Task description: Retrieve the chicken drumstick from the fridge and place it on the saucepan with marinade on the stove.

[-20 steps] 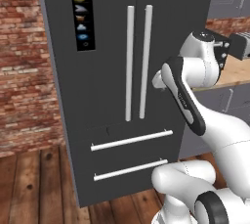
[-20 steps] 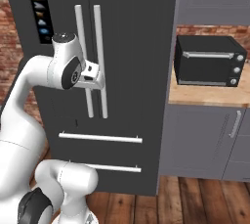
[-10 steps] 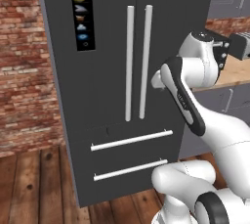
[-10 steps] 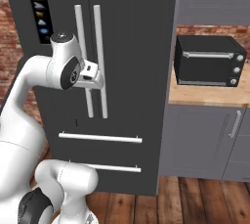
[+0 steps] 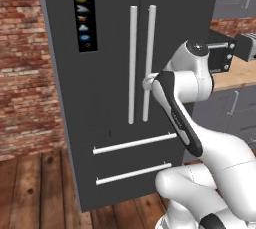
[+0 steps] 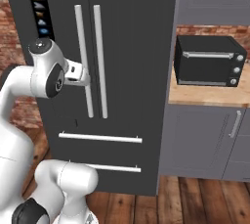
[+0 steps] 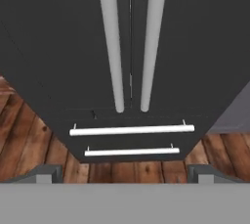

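The fridge (image 5: 125, 73) stands shut, front & center in both base views: tall dark grey body, double doors w/ a thin seam between them, two long pale bar handles (image 5: 141, 63) hanging upright side by side at the seam. Below the doors sit two drawers, each w/ a pale horizontal bar: upper drawer handle (image 5: 135, 143), lower drawer handle (image 5: 133, 173). A column of small icons (image 5: 84, 10) runs down the left door near its top, blue and orange marks on a black strip.

Hand view looks down the fridge front: both door handles run from the top toward their lower ends, the drawer bars cross beneath them, wood floor (image 7: 29, 149) past the fridge base. The gripper (image 7: 124, 176) is spread wide, its two dark tips far apart at the bottom corners, nothing between them.

In the right base view the arm's wrist reaches toward the left door handle (image 6: 83, 59), close to the fridge front. Right of the fridge, a black toaster oven (image 6: 209, 60) sits on the wooden table (image 6: 205, 98) over grey cabinets. Brick wall (image 5: 25, 63) to the fridge's left.
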